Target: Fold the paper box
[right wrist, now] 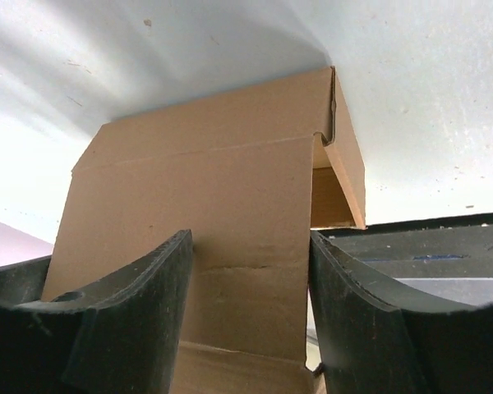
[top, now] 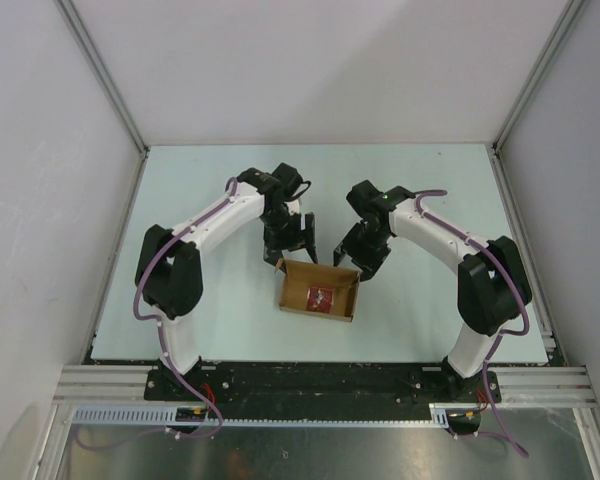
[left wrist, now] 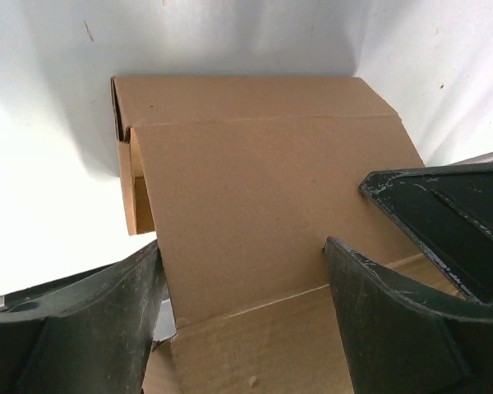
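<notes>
The paper box [top: 298, 298] was set toward the near edge of the pale, white-walled bench [top: 200, 190]; left gripper [top: 302, 238] and right gripper [top: 348, 256] were spread open.

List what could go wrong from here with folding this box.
1. Both arms' jaws stand open around the cardboard flap; uneven pushes might crease it away from its fold line.
2. Nothing seems to pin the paper box down, so it may slide on the table.
3. The red packet lies loose inside and could shift if the box tips.
</notes>
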